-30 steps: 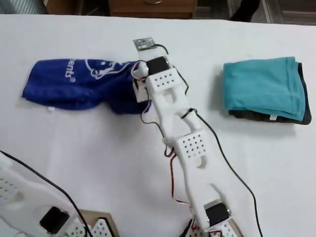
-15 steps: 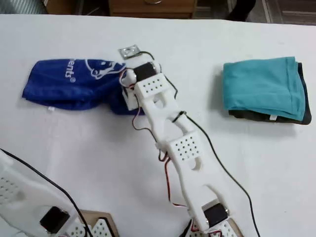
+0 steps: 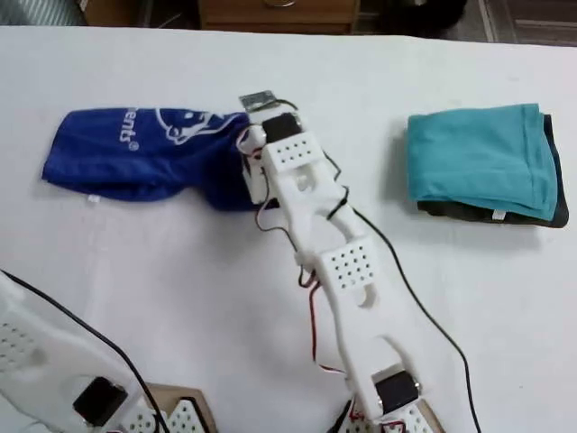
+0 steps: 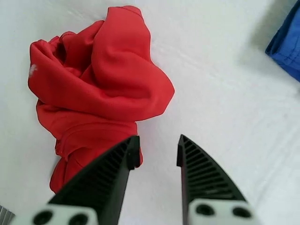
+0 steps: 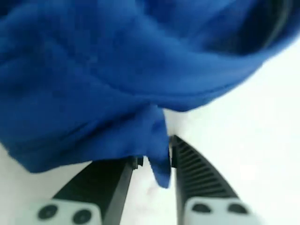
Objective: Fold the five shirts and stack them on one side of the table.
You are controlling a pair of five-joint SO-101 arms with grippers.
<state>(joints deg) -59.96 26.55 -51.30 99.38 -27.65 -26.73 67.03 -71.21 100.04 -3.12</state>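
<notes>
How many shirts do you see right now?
4: blue shirt in the right gripper; teal shirt folded on a dark shirt; red shirt crumpled by the left gripper. A fifth may be hidden.

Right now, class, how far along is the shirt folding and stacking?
Done: the teal shirt lies folded on a dark shirt. In hand: the right gripper pinches the blue shirt. Left: the red shirt, crumpled before the open left gripper.

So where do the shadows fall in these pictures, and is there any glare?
High view: even light, a faint shadow beside the folded teal shirt on the white table. Left wrist view: deep shade in the folds of the crumpled red shirt. Right wrist view: the bunched blue shirt darkens toward one corner. No glare.
</notes>
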